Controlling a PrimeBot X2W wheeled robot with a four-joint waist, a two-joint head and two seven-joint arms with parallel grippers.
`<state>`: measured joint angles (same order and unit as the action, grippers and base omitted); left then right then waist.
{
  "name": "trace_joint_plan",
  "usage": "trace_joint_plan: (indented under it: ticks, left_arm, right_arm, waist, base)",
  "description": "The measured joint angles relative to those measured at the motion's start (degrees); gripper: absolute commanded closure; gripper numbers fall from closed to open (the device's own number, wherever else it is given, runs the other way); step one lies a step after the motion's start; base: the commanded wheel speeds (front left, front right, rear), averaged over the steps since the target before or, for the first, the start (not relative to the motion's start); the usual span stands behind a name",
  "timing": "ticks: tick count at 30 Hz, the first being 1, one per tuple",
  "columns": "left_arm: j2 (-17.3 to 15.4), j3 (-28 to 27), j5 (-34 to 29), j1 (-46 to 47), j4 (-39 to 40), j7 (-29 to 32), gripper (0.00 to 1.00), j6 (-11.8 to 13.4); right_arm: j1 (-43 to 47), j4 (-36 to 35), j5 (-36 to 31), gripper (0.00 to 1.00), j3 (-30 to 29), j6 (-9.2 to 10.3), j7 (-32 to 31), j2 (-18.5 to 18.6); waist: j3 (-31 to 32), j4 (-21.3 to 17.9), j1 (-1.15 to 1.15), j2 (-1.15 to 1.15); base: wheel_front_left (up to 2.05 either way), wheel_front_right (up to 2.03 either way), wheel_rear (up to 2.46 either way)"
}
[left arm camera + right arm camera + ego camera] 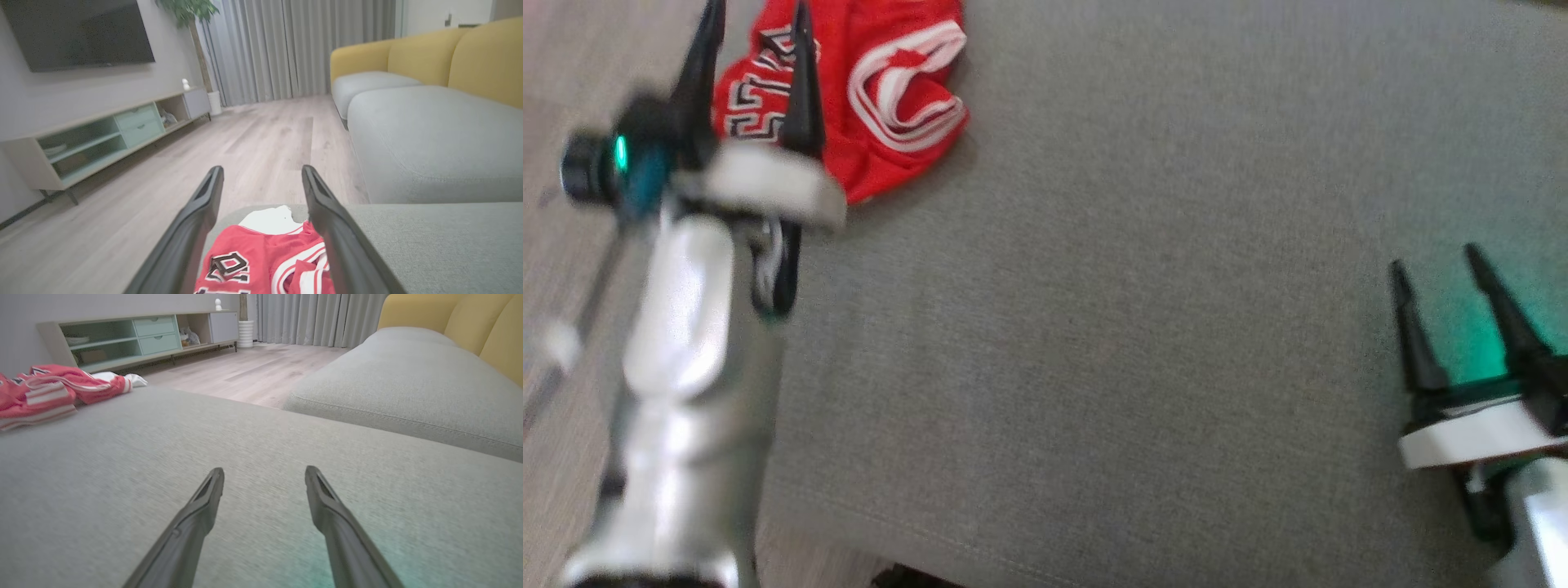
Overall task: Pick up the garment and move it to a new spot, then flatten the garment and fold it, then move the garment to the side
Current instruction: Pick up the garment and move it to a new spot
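1. Where I am working, the grey cushion spreads wide and flat, with a finely woven cover and a stitched seam along its near edge.
2. Beyond the cushion's far edge runs a pale wooden floor. Across that floor from the cushion stand a low cabinet with pale green drawers and open shelves, and a dark screen on the wall above it. Grey curtains hang there too, with a potted plant beside them.
3. Off the cushion's far right, across a gap, sits a sofa with grey seats and yellow backs.
4. The garment lies crumpled at the cushion's far left corner, close to the edge. It is a red jersey with white and red bands along its openings, black-and-white lettering, and a white patch at its far end.
5. My left tool hangs over the garment with its fingers spread wide, and nothing is gripped. I cannot tell whether the tips touch the cloth.
6. My right tool is over the cushion's near right part, well apart from the garment. Its fingers are wide and empty, and a green glow falls on the cover beside it.
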<state>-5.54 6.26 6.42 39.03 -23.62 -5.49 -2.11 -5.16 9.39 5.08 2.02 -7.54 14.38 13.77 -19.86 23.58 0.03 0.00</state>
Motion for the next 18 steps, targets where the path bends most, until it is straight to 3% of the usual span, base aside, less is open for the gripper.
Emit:
trace_joint_plan:
  ticks: [5,10,13,14,15,18]
  left_arm:
    - [0.38,-2.33,3.59,13.94,-17.92,9.5,0.0,-0.81]
    - [0.1,-3.59,6.72,16.16,-32.48,16.8,0.0,-2.53]
    - [-0.26,-3.79,7.31,16.45,-36.5,17.2,0.0,-3.0]
    - [-0.71,-4.04,7.55,17.18,-37.2,16.67,0.37,-3.02]
    - [-1.12,-4.19,7.8,17.98,-37.86,15.64,1.0,-3.02]
    - [-1.46,-4.11,7.7,18.91,-39.41,10.76,1.0,-3.42]
  right_arm:
    - [-1.58,-1.99,0.4,0.0,-1.21,0.0,0.01,3.71]
    - [-3.92,-4.21,0.42,0.0,-0.69,0.0,0.48,4.58]
    - [-4.65,-4.97,0.51,0.0,-0.94,0.0,0.76,4.85]
    - [-4.91,-5.15,0.51,0.0,-1.05,0.0,0.76,4.85]
    - [-5.05,-5.33,0.51,0.0,-1.14,0.0,0.77,4.92]
    - [-5.48,-5.31,0.93,0.0,-1.26,0.0,0.85,4.9]
  waist:
    - [-5.45,-1.4,-0.01,0.0]
    - [-8.8,-3.97,-0.02,0.0]
    - [-10.25,-5.37,-0.03,0.0]
    - [-10.63,-5.74,-0.03,0.0]
    - [-10.96,-6.04,-0.03,0.0]
    - [-11.08,-6.64,-0.01,0.0]
  base:
    - [0.0,0.0,0.0]
    - [0.0,0.0,0.0]
    - [0.0,0.0,0.0]
    - [0.0,0.0,0.0]
    - [0.0,0.0,0.0]
    - [0.0,0.0,0.0]
